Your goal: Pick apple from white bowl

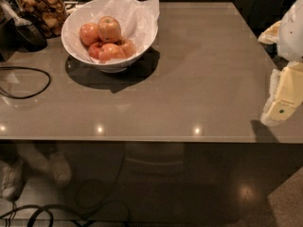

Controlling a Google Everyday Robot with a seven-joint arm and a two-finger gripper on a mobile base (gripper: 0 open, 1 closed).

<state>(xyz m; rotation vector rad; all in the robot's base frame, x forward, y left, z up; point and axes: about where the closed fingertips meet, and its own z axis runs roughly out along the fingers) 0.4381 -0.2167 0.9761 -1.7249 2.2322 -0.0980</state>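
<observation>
The white bowl point(80, 14) stands at the back left of the grey table, lined with crumpled white paper. It holds several apples. The apple point(110, 28), the largest, pinkish-red with a pale yellow blush at its stem, sits on top of the pile. A smaller, darker red apple point(96, 49) lies lower at the front. My gripper point(280, 109), cream-coloured, hangs at the far right edge of the view over the table's right side, far from the bowl and holding nothing that I can see.
A glass jar of brown snacks point(42, 8) stands left of the bowl, with a black object point(29, 34) in front of it. A black cable point(28, 82) loops on the table's left. The table's front edge point(142, 140) runs across the middle.
</observation>
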